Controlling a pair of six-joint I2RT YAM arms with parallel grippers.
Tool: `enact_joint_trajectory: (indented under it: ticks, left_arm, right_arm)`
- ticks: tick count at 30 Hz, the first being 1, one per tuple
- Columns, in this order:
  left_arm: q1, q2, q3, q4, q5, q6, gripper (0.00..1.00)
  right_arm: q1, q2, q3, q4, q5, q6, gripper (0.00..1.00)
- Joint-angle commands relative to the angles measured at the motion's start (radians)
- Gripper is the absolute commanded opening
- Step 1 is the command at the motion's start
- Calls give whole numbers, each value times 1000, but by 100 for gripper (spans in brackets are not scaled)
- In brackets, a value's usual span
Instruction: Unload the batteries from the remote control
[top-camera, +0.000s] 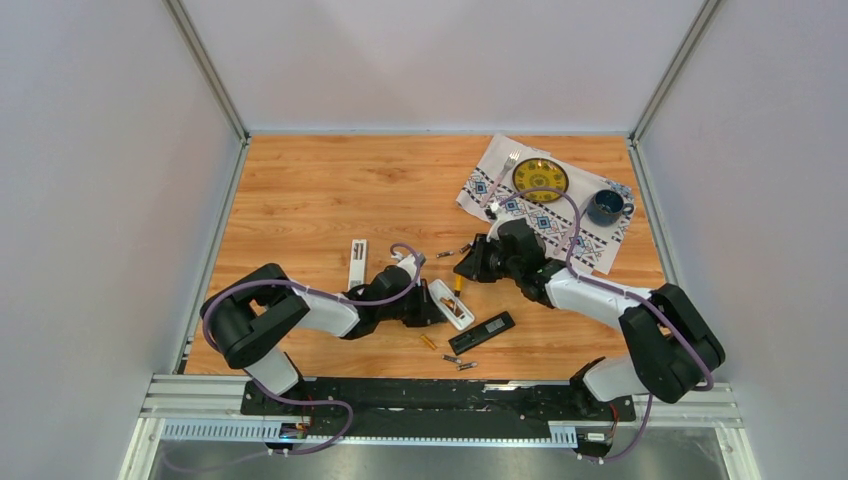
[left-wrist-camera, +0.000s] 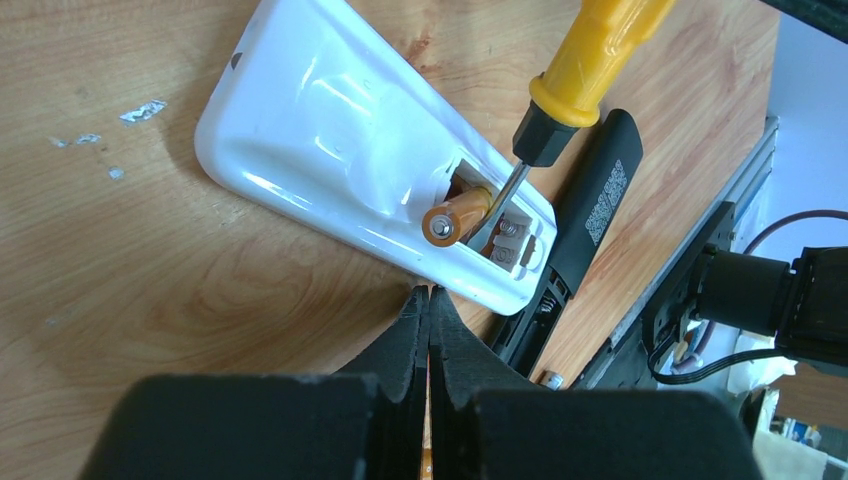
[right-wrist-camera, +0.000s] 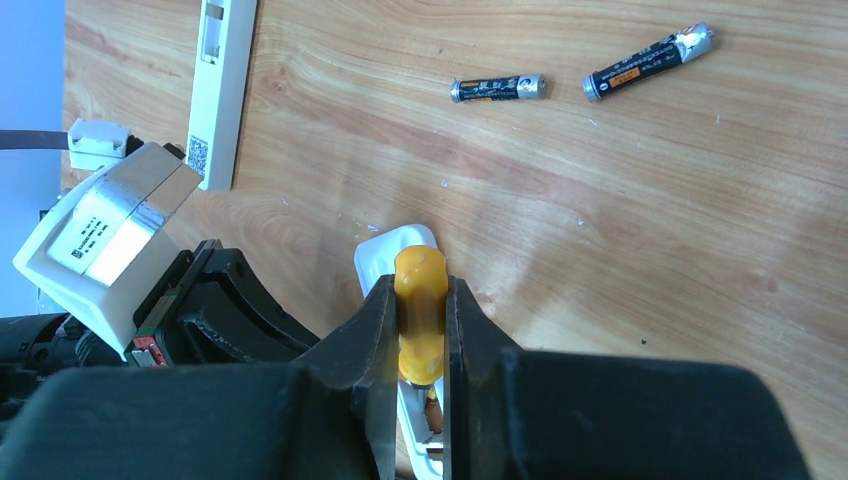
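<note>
The white remote control (top-camera: 450, 303) lies back-up with its battery bay open. One golden-orange battery (left-wrist-camera: 455, 217) sits tilted up out of the bay. My right gripper (right-wrist-camera: 420, 290) is shut on the yellow-handled screwdriver (right-wrist-camera: 420, 320), whose metal tip (left-wrist-camera: 500, 195) is wedged beside that battery. My left gripper (left-wrist-camera: 429, 295) is shut and empty, its tips against the remote's (left-wrist-camera: 340, 130) long edge. Two dark batteries (right-wrist-camera: 497, 88) (right-wrist-camera: 648, 62) lie loose on the wood beyond. A golden one (top-camera: 428, 342) and two more (top-camera: 459, 363) lie near the front.
A black remote (top-camera: 482, 332) with an open bay lies just right of the white one; it also shows in the left wrist view (left-wrist-camera: 590, 210). A long white piece (top-camera: 357, 262) lies to the left. A patterned cloth (top-camera: 590, 240) with a yellow plate (top-camera: 540, 178), fork and blue cup (top-camera: 606, 207) is back right.
</note>
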Motion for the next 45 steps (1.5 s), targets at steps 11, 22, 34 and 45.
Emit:
enact_joint_trajectory:
  ticks: [11,22,34,45]
  left_arm:
    - [-2,47,21,-58,-62,20,0]
    - [-2,46,23,-66,-61,20,0]
    - [-2,52,32,-75,-61,23,0]
    - [1,9,12,-107,-101,26,0]
  right_arm:
    - [56,-93,2,25,283,-30,0]
    - [107,-47,-2,81,315,8,0]
    - [131,-61,33,87,316,35,0]
    - [153,-107,42,136,282,78,0]
